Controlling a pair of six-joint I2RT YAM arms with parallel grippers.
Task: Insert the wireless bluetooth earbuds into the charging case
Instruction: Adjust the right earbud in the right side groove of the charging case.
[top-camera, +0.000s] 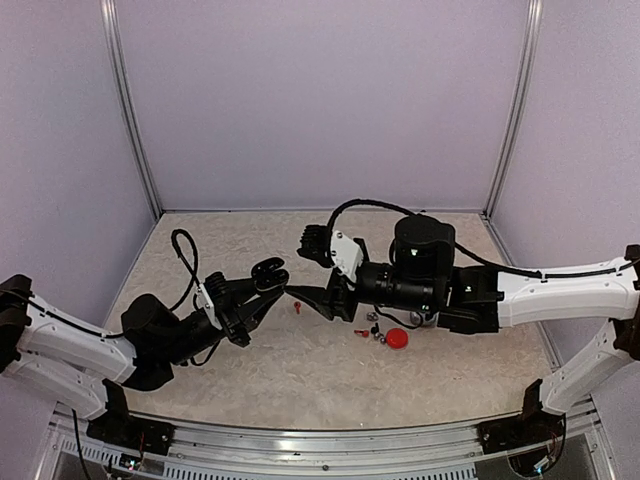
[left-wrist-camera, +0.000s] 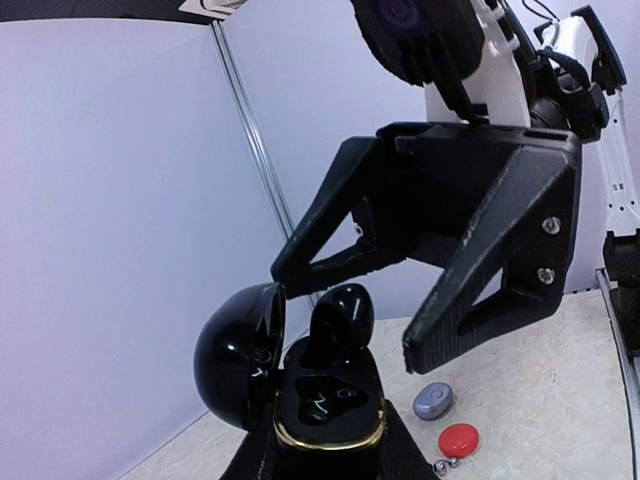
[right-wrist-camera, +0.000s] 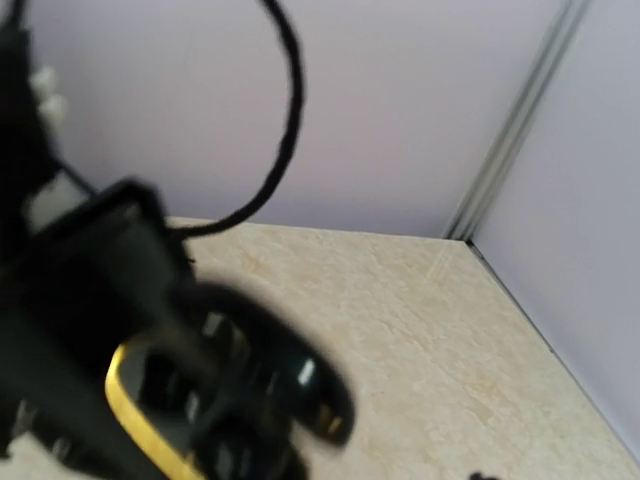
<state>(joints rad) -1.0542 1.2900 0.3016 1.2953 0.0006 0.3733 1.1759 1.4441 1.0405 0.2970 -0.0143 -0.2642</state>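
- Holding the charging case (left-wrist-camera: 330, 418) from below, the left fingers (top-camera: 258, 298) are closed about its body and keep it raised over the table (top-camera: 300, 370), with the well facing up and the lid (left-wrist-camera: 238, 355) swung open to one side.
- A black earbud (left-wrist-camera: 338, 325) stands in one well of the case. Its long axis is close to upright and leans a little away from the lid. Its lower end is inside the gold rim and most of its body rises above it, so it looks placed but not pressed home.
- The right fingers (left-wrist-camera: 480, 270) reach in from the right, about level, spread wide and gripping nothing. One tip is beside the lid's edge and the other is on the far side of the bud, so the bud sits in the gap between them, apparently touching neither.
- From the right fingers the bud lies to the left and between the tips. The right arm is the free one nearest it, since the left is taken up with the case.
- A push along the bud's axis would probably seat it, while a sideways nudge could tip it out.
- A grey piece (left-wrist-camera: 434, 401) and a red piece (left-wrist-camera: 459, 438) lie on the table beyond the case, well apart from both sets of fingers.
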